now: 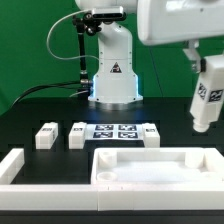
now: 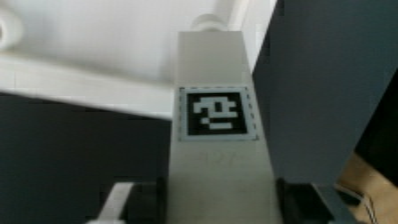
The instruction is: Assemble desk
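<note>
Exterior view, left to right. A white bar (image 1: 22, 168) lies at the near left of the black desk (image 1: 30, 115). Beyond it, two legs lie side by side, apart: the first leg (image 1: 47, 135) and the second leg (image 1: 78, 135). The marker board (image 1: 115, 131) lies flat at centre, in front of the robot base (image 1: 112, 75). A third leg (image 1: 150, 133) lies just beside the board's right end. The panel (image 1: 160, 180) lies flat at the near right, rim up, with no legs fitted. At far right the claw (image 1: 207, 72) grips the held leg (image 1: 207, 100) by its upper end; this leg hangs roughly upright, tag facing the camera.

Wrist view: the claw (image 2: 222, 200) is closed on the held leg (image 2: 217, 113), tag visible. Part of a white rim shows beyond it, blurred.
</note>
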{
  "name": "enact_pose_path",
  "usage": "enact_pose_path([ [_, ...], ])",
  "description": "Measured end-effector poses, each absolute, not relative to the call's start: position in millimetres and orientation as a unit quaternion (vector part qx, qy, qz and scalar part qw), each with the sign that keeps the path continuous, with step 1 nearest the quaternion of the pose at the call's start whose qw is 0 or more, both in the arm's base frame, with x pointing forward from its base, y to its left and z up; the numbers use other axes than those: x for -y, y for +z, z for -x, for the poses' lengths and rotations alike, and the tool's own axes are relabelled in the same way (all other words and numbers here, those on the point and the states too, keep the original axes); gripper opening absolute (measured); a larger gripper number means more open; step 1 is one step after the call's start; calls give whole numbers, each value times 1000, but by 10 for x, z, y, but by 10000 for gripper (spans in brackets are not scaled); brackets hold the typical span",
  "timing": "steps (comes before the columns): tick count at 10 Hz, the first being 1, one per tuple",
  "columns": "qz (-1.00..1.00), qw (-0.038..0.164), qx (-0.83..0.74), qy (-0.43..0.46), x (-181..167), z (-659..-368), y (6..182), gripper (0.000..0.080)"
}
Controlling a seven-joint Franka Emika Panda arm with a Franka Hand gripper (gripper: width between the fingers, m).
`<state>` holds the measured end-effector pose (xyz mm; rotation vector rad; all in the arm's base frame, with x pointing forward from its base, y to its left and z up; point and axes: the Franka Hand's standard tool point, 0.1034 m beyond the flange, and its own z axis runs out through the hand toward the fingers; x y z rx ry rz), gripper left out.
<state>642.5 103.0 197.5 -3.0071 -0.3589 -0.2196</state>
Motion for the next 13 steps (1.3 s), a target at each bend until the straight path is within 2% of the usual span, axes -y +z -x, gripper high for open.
enact_pose_path([
  [5,962,37,115,-243,-928,-6510,1890,288],
  [6,956,31,121,-266,-894,-6471,1743,288],
  [9,960,36,120,-250,-982,-6405,1532,288],
  [13,962,40,125,-240,-1079,-6357,1435,288],
])
